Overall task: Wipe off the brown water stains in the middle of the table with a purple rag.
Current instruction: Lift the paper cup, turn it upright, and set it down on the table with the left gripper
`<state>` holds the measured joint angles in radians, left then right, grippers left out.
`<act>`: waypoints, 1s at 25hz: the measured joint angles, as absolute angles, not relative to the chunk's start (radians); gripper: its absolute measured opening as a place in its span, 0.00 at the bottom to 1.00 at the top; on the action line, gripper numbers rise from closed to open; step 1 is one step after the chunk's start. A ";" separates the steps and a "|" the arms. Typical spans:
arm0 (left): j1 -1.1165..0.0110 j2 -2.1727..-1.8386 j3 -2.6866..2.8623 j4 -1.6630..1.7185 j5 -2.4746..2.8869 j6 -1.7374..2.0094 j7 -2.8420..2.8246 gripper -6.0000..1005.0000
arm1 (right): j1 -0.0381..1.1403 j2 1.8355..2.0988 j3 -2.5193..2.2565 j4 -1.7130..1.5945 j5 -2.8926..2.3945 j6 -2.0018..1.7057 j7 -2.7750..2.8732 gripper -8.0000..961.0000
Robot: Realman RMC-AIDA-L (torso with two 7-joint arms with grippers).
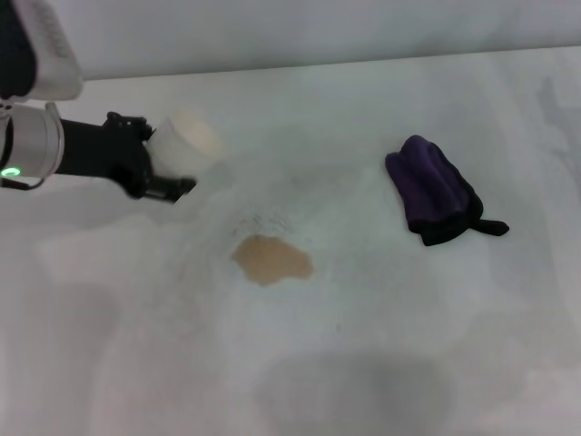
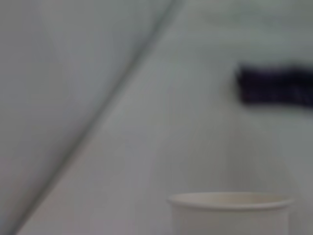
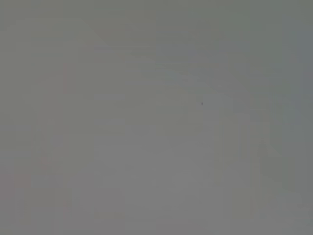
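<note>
The brown water stain (image 1: 272,259) is a tan oval patch in the middle of the white table (image 1: 381,363). The purple rag (image 1: 434,189) lies bunched to the stain's right, its black tail pointing right; it also shows as a dark blur in the left wrist view (image 2: 276,84). My left gripper (image 1: 168,156) is at the left, up and left of the stain, shut on a cream paper cup (image 1: 189,143) that it holds tilted. The cup's rim shows in the left wrist view (image 2: 230,200). My right gripper is out of view; the right wrist view shows only flat grey.
Faint grey speckles (image 1: 263,221) lie just behind the stain. The table's far edge meets a pale wall (image 1: 318,27) at the back.
</note>
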<state>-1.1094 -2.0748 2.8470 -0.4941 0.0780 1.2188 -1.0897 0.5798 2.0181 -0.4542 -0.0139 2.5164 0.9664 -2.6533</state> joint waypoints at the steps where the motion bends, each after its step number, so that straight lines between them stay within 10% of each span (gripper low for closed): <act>1: -1.085 -2.075 2.847 -0.480 0.019 1.221 -1.087 0.82 | 0.578 2.018 -0.455 -0.014 2.516 0.966 -2.653 0.86; 15: -0.551 -2.081 2.845 0.012 -0.905 1.218 -0.515 0.82 | 0.570 2.017 -0.466 -0.015 2.510 0.947 -2.651 0.86; 25: -0.466 -2.088 2.844 0.165 -1.155 1.115 -0.345 0.82 | 0.579 2.019 -0.480 -0.015 2.509 0.946 -2.651 0.86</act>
